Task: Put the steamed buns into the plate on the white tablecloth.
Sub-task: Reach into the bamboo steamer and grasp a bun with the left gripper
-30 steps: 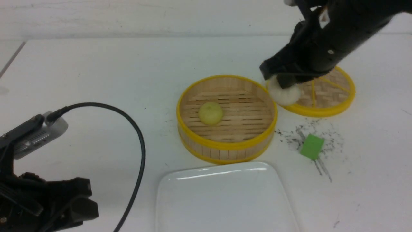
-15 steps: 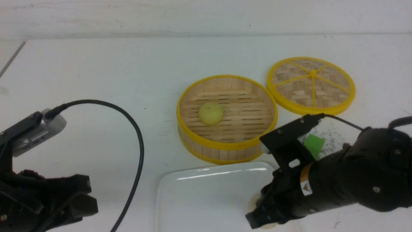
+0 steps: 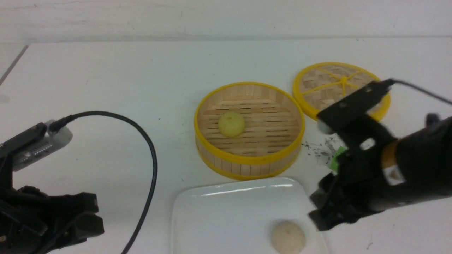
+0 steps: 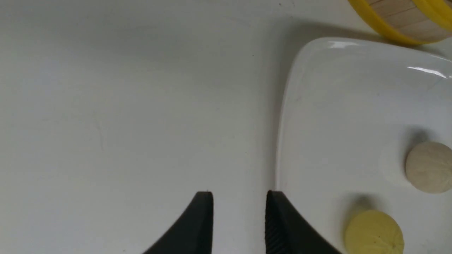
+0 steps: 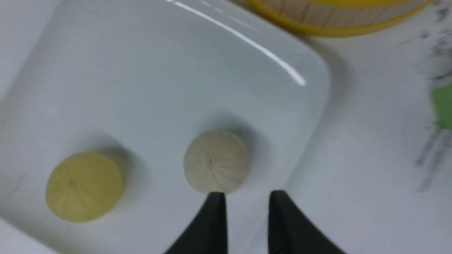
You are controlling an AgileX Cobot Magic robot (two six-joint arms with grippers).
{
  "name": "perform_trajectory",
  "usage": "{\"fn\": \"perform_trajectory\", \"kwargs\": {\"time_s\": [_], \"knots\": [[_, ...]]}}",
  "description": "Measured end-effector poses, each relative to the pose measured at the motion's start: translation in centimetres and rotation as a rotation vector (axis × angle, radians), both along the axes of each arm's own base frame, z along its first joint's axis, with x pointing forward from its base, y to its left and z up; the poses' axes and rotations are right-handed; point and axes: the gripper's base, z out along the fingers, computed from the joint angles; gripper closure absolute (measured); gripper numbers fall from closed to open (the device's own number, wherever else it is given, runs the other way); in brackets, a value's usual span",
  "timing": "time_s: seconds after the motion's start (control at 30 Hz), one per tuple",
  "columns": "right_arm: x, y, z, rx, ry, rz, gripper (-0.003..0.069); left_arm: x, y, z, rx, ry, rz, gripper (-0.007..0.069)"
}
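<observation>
White tablecloth [image 3: 106, 77] covers the counter. White rectangular plate [image 3: 219, 211] sits at the near edge, bamboo steamer [image 3: 247, 160] just behind it, woven lid [image 3: 317, 84] to the steamer's right. Your right end effector [image 5: 245, 197] hangs by the plate's right rim, jaws parted, nothing between them. Left end effector [image 4: 239, 197] is low on the plate's left side, also parted and empty. Beige bun [image 3: 288, 237] lies on the plate just beyond the right fingertips, clear of them. Yellow bun [image 5: 84, 187] lies on the plate near it, not touching. Second yellow bun [image 3: 231, 124] sits in the steamer, left of centre, so you likely have one to go. Expect it light, soft, easily dented. Come from above, take it across the widest part of the dome, squeeze gently, mind the steamer wall. Green block [image 5: 443, 106] right of the plate isn't yours.
</observation>
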Motion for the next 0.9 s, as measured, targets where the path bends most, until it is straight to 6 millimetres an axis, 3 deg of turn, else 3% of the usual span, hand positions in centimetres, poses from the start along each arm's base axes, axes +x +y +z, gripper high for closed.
{"fn": "perform_trajectory", "kwargs": {"time_s": [0.03, 0.07, 0.13, 0.17, 0.2, 0.33, 0.4, 0.43, 0.57, 0.7, 0.83, 0.9], "knots": [[-0.4, -0.5, 0.5, -0.001, -0.009, -0.001, 0.0543, 0.0, 0.0, 0.0, 0.002, 0.000, 0.000, 0.0382], [-1.8, -2.6, 2.3, -0.029, -0.066, -0.005, 0.0640, 0.0, 0.0, 0.0, 0.003, -0.002, 0.000, 0.0382], [-3.0, -4.2, 3.4, -0.041, -0.096, -0.015, 0.0664, 0.0, 0.0, 0.0, 0.004, -0.001, -0.001, 0.0382], [-4.7, -6.4, 4.5, -0.051, -0.136, -0.031, 0.0673, 0.0, 0.0, 0.0, 0.003, 0.003, -0.002, 0.0382], [-4.9, -6.7, 4.6, -0.053, -0.142, -0.034, 0.0673, 0.0, 0.0, 0.0, 0.003, 0.006, -0.004, 0.0382], [-10.0, -12.1, 4.8, 0.073, -0.265, -0.063, 0.0674, 0.1, -0.1, -0.4, 0.002, 0.072, -0.026, 0.0430], [-10.8, -12.9, 4.4, 0.114, -0.305, -0.062, 0.0674, 0.4, -0.1, -0.3, 0.004, 0.088, -0.033, 0.0459], [-11.8, -13.9, 3.5, 0.178, -0.372, -0.056, 0.0674, 1.1, -0.2, 0.3, 0.001, 0.109, -0.047, 0.0531], [-13.2, -15.2, 1.4, 0.265, -0.482, -0.045, 0.0673, 3.0, -0.5, 2.6, -0.027, 0.100, -0.066, 0.0617], [-13.3, -15.6, -1.4, 0.250, -0.517, -0.038, 0.0671, 5.2, -0.7, 4.9, -0.047, 0.063, -0.077, 0.0622], [-12.9, -15.5, -3.1, 0.194, -0.508, -0.037, 0.0670, 7.0, -1.7, 4.4, -0.045, 0.073, -0.104, 0.0622], [-12.9, -15.4, -3.1, 0.200, -0.515, -0.036, 0.0668, 7.5, -3.4, 3.8, -0.042, 0.095, -0.165, 0.0622]]}}
